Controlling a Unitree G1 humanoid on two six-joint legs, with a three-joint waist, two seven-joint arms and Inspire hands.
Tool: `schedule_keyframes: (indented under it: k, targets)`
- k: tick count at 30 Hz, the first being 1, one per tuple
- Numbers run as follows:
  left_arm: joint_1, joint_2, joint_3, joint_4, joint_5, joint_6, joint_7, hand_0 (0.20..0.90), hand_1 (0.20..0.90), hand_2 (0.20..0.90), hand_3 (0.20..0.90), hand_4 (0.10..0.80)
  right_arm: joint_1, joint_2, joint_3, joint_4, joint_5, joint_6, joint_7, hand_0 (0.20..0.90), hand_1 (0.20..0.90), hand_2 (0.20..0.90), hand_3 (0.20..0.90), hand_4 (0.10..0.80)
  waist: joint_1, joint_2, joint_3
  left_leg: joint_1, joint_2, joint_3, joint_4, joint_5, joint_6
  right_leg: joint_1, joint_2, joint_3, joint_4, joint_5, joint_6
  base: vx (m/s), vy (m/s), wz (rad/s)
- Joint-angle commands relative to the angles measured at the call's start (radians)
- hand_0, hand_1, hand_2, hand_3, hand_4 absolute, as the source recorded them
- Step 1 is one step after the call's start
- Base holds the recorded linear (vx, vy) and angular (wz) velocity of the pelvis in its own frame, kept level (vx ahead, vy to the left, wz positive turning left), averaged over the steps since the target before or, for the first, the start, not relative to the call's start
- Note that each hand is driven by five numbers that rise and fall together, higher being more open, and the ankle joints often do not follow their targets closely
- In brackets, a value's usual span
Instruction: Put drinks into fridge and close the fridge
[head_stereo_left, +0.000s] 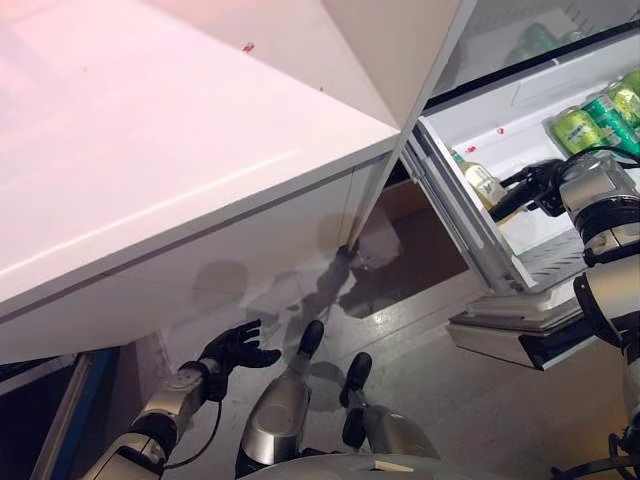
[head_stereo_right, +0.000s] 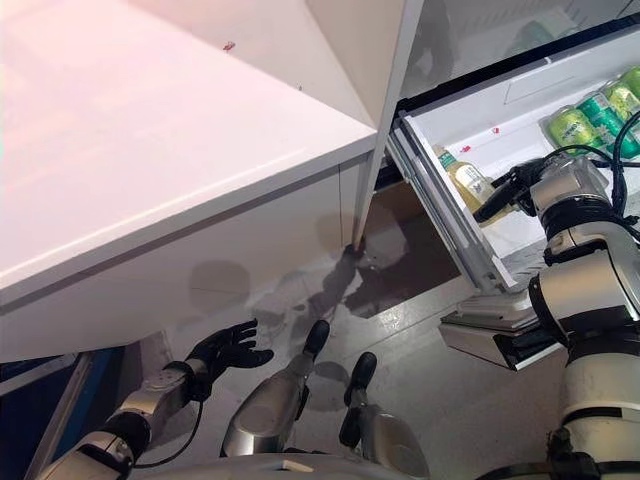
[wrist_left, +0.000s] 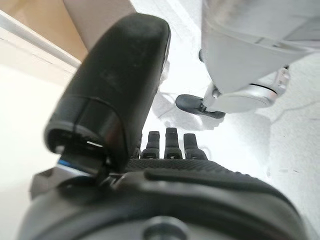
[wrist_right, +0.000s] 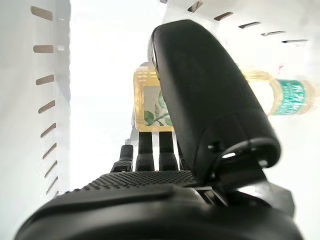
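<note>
The white fridge (head_stereo_left: 520, 100) stands open at the right. A yellow drink bottle (head_stereo_left: 482, 180) with a green cap lies on its side inside, by the compartment's left wall. My right hand (head_stereo_left: 535, 188) is inside the fridge just behind the bottle, with its fingers straight. In the right wrist view the bottle (wrist_right: 152, 107) lies just past the fingertips (wrist_right: 145, 150), and the thumb (wrist_right: 210, 100) stands free over it. Green cans (head_stereo_left: 600, 115) lie further back at the right. My left hand (head_stereo_left: 238, 348) hangs open and empty low over the floor.
A large white panel (head_stereo_left: 150, 150) fills the upper left and ends in an edge near the fridge opening. A white lower fridge section (head_stereo_left: 510, 345) juts out under the open compartment. A brown surface (head_stereo_left: 410, 215) shows between the panel and the fridge. The floor (head_stereo_left: 450, 400) is glossy grey.
</note>
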Motion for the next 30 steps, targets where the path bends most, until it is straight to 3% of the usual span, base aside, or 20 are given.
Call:
schedule_keyframes:
  k: [1,8,14,18,23,30]
  targets:
    - [0.072,-0.004,0.007,0.057,0.072,-0.005,-0.026,0.9,0.9,0.9,0.9,0.8,0.039,-0.104,0.046,-0.152,0.053,-0.059,-0.063,0.9,0.9,0.9,0.9,0.8,-0.018,-0.078,-0.152,0.037,0.025,0.085,0.0,-0.1,-0.012,-0.045,-0.039,0.063,0.066,0.008,0.058,0.012,0.004,-0.14]
    - [0.094,-0.014,0.022,0.085,0.126,0.013,-0.026,0.9,0.9,0.9,0.9,0.8,0.165,-0.198,-0.068,-0.434,0.217,-0.124,-0.173,0.9,0.9,0.9,0.9,0.8,-0.08,-0.095,-0.224,0.097,0.023,0.124,0.004,-0.131,-0.003,-0.003,-0.039,0.115,0.059,0.011,0.069,0.019,0.027,-0.18]
    - [0.105,-0.062,0.014,0.13,0.152,-0.01,-0.039,0.9,0.9,0.9,0.9,0.8,0.342,-0.218,-0.304,-0.649,0.38,-0.256,-0.345,0.9,0.9,0.9,0.9,0.8,-0.141,-0.078,-0.295,0.145,0.021,0.158,0.001,-0.155,0.005,0.029,-0.038,0.162,0.048,0.012,0.077,0.044,0.051,-0.27]
    - [0.121,-0.083,0.008,0.157,0.152,-0.027,-0.041,0.9,0.9,0.9,0.9,0.8,0.492,-0.18,-0.489,-0.741,0.461,-0.401,-0.555,0.9,0.9,0.9,0.9,0.8,-0.171,-0.064,-0.324,0.171,0.022,0.178,0.0,-0.17,0.008,0.049,-0.038,0.182,0.047,0.005,0.08,0.046,0.023,-0.22]
    - [0.136,-0.114,-0.012,0.197,0.138,-0.028,-0.036,0.9,0.9,0.9,0.9,0.8,0.624,-0.055,-0.655,-0.793,0.496,-0.575,-0.827,0.9,0.9,0.9,0.9,0.8,-0.182,-0.041,-0.338,0.198,0.018,0.189,0.016,-0.194,0.015,0.07,-0.05,0.192,0.054,-0.008,0.084,0.064,0.013,-0.15]
    - [0.174,-0.139,-0.006,0.216,0.122,-0.025,-0.022,0.9,0.9,0.9,0.9,0.8,0.74,0.067,-0.71,-0.759,0.548,-0.674,-0.91,0.9,0.9,0.9,0.9,0.8,-0.166,-0.028,-0.27,0.171,-0.01,0.179,0.226,-0.283,0.033,0.08,-0.087,0.168,0.173,-0.056,0.07,0.097,-0.009,-0.08]
